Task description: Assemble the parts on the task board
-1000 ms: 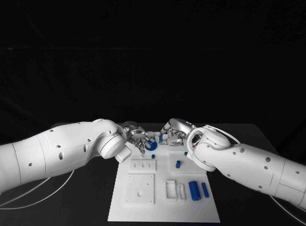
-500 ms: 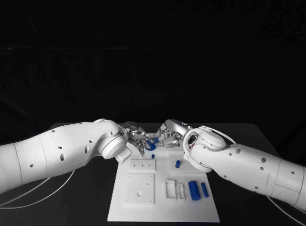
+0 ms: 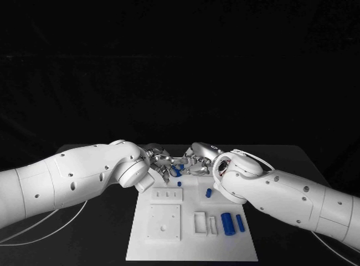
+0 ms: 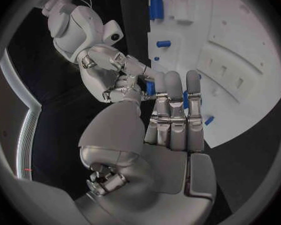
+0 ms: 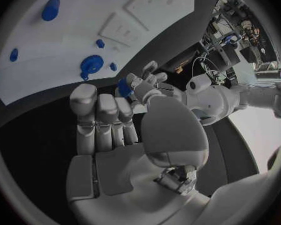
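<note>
Assembly scene on black table [image 3: 92, 233]. White rectangular task board [image 3: 192, 246] flat at mid-table, long side running near to far. Silver many-fingered left hand [image 3: 158, 157] and silver many-fingered right hand [image 3: 198, 157] brought close together over far end of board, fingertips facing one another.

Small blue part [image 5: 123, 87] lodged at meeting point of the two hands, just above far edge of board; visible again from left wrist [image 4: 150, 87]. Fingertips of both hands at or against this part. Cannot tell which hand actually grips it, nor whether either is closed on it. Left hand's own fingers [image 4: 172, 110] straight and side by side; right hand's own fingers [image 5: 103, 120] likewise straight and together, thumb set apart.

Blue ring-shaped part [image 5: 90, 64] lying on far end of board, just beside the hands. Short blue peg [image 3: 210, 192] on board right of centre, nearer than the hands. Thick blue cylinder [image 3: 228, 224] and thin blue cylinder [image 3: 241, 223] lying side by side toward near right of board, both pointing near to far. White oblong block [image 3: 201, 223] just left of thick cylinder. Square white raised panel [image 3: 165, 221] on near left of board; smaller white slotted panel [image 3: 169, 194] just beyond it. White cables [image 3: 36, 227] trailing on table beneath left arm.
</note>
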`<state>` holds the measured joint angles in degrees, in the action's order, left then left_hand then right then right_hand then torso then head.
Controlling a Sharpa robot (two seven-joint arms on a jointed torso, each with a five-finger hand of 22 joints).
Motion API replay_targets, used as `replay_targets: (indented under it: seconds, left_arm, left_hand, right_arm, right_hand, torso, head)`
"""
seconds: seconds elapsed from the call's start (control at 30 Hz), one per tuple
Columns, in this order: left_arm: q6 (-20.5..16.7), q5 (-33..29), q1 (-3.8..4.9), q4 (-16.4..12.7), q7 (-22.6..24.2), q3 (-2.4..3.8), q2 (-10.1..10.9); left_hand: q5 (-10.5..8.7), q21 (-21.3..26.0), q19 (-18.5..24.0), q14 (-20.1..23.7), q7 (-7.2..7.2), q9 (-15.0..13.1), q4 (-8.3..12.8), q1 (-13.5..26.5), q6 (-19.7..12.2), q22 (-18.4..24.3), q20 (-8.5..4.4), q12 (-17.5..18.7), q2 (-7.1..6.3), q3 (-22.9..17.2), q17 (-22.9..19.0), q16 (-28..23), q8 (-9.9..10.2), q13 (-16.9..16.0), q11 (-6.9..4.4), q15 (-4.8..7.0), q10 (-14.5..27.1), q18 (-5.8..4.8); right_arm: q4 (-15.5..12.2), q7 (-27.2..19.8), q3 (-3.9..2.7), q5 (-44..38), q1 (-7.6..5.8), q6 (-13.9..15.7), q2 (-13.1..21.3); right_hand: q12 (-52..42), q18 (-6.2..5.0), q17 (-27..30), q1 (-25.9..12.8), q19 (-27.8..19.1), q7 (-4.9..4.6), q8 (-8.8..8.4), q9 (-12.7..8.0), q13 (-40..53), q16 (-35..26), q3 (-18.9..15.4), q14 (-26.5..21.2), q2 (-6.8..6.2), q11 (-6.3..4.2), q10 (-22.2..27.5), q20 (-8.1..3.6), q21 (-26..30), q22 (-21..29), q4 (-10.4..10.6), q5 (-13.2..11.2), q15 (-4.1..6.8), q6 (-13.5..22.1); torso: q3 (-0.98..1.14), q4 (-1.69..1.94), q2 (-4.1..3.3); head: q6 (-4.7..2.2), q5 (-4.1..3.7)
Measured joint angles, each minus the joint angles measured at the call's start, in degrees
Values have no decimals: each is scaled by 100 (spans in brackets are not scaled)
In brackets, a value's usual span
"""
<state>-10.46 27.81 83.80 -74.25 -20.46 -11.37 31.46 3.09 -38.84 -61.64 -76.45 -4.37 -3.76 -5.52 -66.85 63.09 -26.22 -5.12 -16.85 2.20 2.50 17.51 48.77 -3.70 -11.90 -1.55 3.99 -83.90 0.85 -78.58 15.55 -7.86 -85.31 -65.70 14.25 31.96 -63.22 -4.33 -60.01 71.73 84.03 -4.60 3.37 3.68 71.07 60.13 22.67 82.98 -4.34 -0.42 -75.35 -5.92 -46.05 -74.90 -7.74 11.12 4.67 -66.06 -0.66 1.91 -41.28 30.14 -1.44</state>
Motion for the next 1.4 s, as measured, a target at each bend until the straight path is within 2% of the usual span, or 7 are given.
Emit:
replay_targets:
  seconds: [0.1, 0.77, 0.83, 0.97, 1.03, 1.17, 1.4]
  left_arm:
    - [3, 11, 0, -6, -13, 0, 1]
    - [84, 86, -4, -3, -101, 0, -7]
    - [87, 96, -4, -1, -108, -2, -7]
    - [88, 105, -6, -3, -110, -2, -6]
    - [88, 105, -7, -8, -110, -2, -6]
    - [88, 105, -14, -26, -110, -6, -5]
    - [111, 94, -20, -60, -115, -8, -6]
  left_hand:
    - [0, 25, 0, 0, -8, -2, 104, -34, 8, -46, 0, 0, 82, 32, -14, 0, 9, -2, 0, 0, 0, 0]
    - [95, 132, -21, 20, 112, -3, 617, -275, 398, -256, -21, 22, 320, -80, -29, 22, 24, -5, 6, 20, -6, 0]
    - [212, 149, -33, 20, 121, -20, 686, -330, 485, -273, -33, 22, 376, -100, -29, 22, 21, -5, -14, 20, -29, 1]
    - [697, 149, -42, 20, 94, -187, 782, -357, 523, -321, -42, 22, 402, -150, -29, 22, 5, 5, -38, 20, -4, 1]
    - [825, 149, -62, 25, 89, -320, 811, -372, 532, -348, -63, 22, 416, -178, -29, 50, -2, 7, -48, 25, 6, 0]
    - [974, 149, -62, 31, 89, -324, 882, -347, 532, -420, -62, 22, 456, -170, -19, 90, -58, 4, -69, 49, -15, 1]
    - [1489, 149, -62, 40, 141, -325, 1025, -346, 483, -596, -62, -46, 455, -313, 25, 178, -57, -42, -90, 83, 5, 1]
  right_arm:
    - [11, 2, 3, -2, 0, -3, -15]
    - [18, 8, 11, -9, 14, -10, -46]
    - [18, 7, 11, -9, 15, -14, -46]
    - [22, -1, 10, -9, 18, -26, -43]
    - [21, -7, 8, -9, 25, -33, -38]
    - [9, -15, 4, -9, 51, -44, -18]
    - [-22, -30, 1, -9, 92, -50, 27]
  right_hand:
    - [0, 1, 0, -2, 0, 13, 0, 0, 0, 0, -7, 0, -2, -14, 14, 0, 0, 0, 7, 21, 0, -12]
    - [0, 0, 7, -15, 0, 17, -5, -2, 0, 0, -7, 0, -15, -11, 11, 0, 0, -4, 6, 54, -1, -17]
    - [0, 0, 7, -15, 0, 17, -5, -2, -1, 0, -7, 0, -15, -10, 10, 0, 0, -4, 6, 54, -1, -16]
    - [0, 0, 7, -15, 0, 17, -6, -4, -1, 0, -7, 0, -15, -10, 10, 0, 0, -4, 6, 54, -1, -16]
    - [0, 0, 7, -15, 0, 17, -7, -5, -1, 0, -7, 0, -15, -10, 10, 0, 0, -4, 6, 54, -1, -16]
    - [0, 0, 7, -30, 0, 16, -21, -3, -1, 0, -7, 0, -30, -10, 10, 0, 0, -3, 6, 66, -1, -15]
    - [0, 0, 7, -30, 0, 10, 0, 1, -1, 0, -7, 0, -30, -10, 10, 0, 0, -3, 6, 78, -1, -8]
  torso:
    - [0, 1, -1]
    - [8, 1, -3]
    - [7, -2, -3]
    - [5, -2, -5]
    - [5, -1, -5]
    - [5, 1, -10]
    - [10, 0, -10]
  head:
    - [3, -1]
    - [3, 27]
    - [4, 22]
    - [16, 17]
    - [20, 15]
    - [34, 13]
    - [54, 16]
